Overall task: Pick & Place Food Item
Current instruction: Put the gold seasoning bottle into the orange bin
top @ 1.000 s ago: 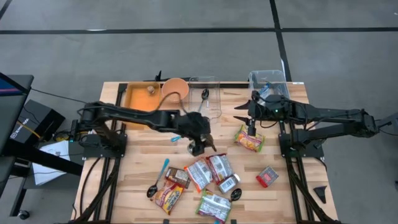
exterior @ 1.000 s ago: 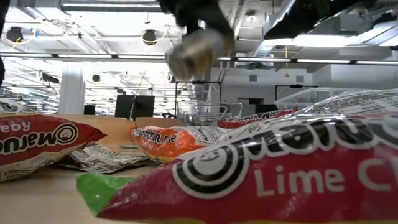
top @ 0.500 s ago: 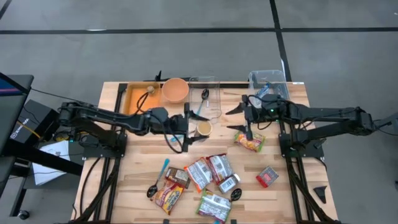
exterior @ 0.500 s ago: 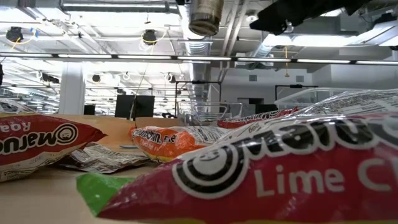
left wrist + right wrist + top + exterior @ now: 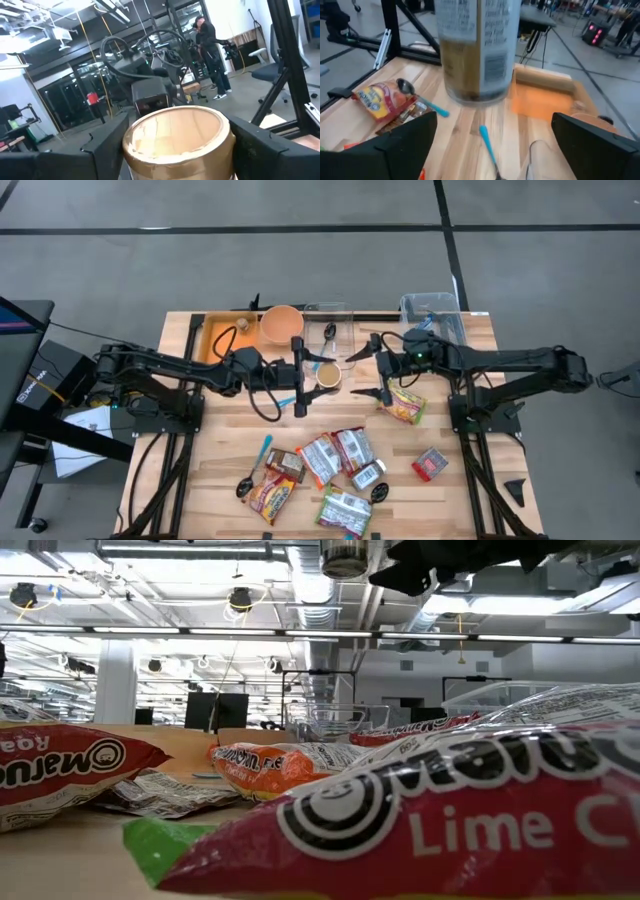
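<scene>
- Cylindrical jar (image 5: 328, 376) with clear walls, a printed paper label and a gold metal lid is held above the wooden slat surface (image 5: 200, 450), near its middle, between the two arms.
- Left end effector (image 5: 301, 376): dark fingers part-way open, clamped on the jar's sides; in the left wrist view the gold lid (image 5: 176, 134) fills the gap between the fingers.
- Right end effector (image 5: 366, 373): fingers spread wide, holding nothing, just beside the jar; right wrist view shows the jar (image 5: 477, 47) centred ahead of the two dark fingers, label text too blurred to read.
- Low view: jar bottom (image 5: 346, 558) hangs at the top of the frame, clear of the surface.
- Orange tray (image 5: 222, 336), flat and rectangular, at the far left corner; round orange bowl (image 5: 282, 325) beside it; clear plastic container (image 5: 336, 332) with a spoon inside; clear bin (image 5: 433, 314) at the far right.
- Crinkled foil ramen packets (image 5: 335, 452) lie clustered near the front edge; one reads "Maruchan" in part and "Lime Ch…" (image 5: 480, 810).
- Yellow-red packet (image 5: 402, 406) lies below the right end effector.
- Small red box (image 5: 430, 464) sits well apart at right.
- Teal-handled spoon (image 5: 255, 468) lies at front left.
</scene>
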You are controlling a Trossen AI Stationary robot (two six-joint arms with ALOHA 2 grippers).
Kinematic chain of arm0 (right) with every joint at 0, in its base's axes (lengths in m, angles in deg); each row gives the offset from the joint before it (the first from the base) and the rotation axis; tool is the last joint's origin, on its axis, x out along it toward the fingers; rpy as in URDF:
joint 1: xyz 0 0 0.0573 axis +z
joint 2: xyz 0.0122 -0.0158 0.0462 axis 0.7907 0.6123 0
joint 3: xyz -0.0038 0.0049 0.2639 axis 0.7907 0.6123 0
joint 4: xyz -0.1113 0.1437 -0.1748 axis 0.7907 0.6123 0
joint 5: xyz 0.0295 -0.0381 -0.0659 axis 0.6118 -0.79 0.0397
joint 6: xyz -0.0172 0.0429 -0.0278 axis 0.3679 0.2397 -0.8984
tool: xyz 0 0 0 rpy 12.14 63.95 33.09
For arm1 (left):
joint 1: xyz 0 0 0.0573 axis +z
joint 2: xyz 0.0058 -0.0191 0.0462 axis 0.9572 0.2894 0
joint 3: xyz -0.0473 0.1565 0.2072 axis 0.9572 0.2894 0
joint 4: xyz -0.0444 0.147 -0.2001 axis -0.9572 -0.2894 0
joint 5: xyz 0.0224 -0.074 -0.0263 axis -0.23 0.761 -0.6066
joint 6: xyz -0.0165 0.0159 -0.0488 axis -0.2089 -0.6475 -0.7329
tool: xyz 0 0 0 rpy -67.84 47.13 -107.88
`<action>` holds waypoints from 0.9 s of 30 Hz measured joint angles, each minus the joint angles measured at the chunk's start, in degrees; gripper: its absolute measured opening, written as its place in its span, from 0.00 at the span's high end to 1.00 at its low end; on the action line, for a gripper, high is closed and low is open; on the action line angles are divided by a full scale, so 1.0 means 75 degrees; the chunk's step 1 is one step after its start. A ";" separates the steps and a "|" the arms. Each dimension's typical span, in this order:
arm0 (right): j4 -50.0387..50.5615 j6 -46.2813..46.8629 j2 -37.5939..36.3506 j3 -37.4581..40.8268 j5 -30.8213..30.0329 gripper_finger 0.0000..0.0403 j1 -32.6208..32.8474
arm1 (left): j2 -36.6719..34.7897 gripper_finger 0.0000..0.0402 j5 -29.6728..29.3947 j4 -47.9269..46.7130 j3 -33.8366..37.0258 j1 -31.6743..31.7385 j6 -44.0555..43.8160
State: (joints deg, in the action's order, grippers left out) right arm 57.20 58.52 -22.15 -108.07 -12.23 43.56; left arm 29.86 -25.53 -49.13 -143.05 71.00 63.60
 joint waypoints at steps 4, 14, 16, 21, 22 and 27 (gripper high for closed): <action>-0.0280 0.0058 0.0058 0.0006 0.0287 0.02 -0.0015 | 0.0066 0.31 0.0078 0.0176 -0.0007 0.0076 0.0003; -0.0724 0.0209 0.0543 -0.0143 0.0400 0.01 -0.0009 | 0.0817 0.31 0.0283 0.1168 -0.0015 0.0248 -0.0012; -0.0797 0.0219 0.0689 -0.0232 0.0398 0.01 0.0006 | 0.1023 0.31 0.0283 0.1558 -0.0015 0.0294 -0.0002; -0.0726 0.0219 0.0930 -0.0329 0.0424 0.01 -0.0009 | 0.1131 0.31 0.0306 0.1790 -0.0015 0.0350 -0.0003; -0.0740 0.0215 0.0940 -0.0344 0.0424 0.01 -0.0012 | 0.1131 0.31 0.0306 0.1787 -0.0015 0.0350 -0.0003; -0.0746 0.0220 0.0937 -0.0344 0.0424 0.04 -0.0009 | 0.1131 0.31 0.0342 0.1846 -0.0015 0.0347 -0.0003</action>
State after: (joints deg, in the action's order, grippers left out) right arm 51.61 60.17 -15.12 -110.65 -9.05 43.49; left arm 38.34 -22.96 -35.28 -143.16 73.61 63.58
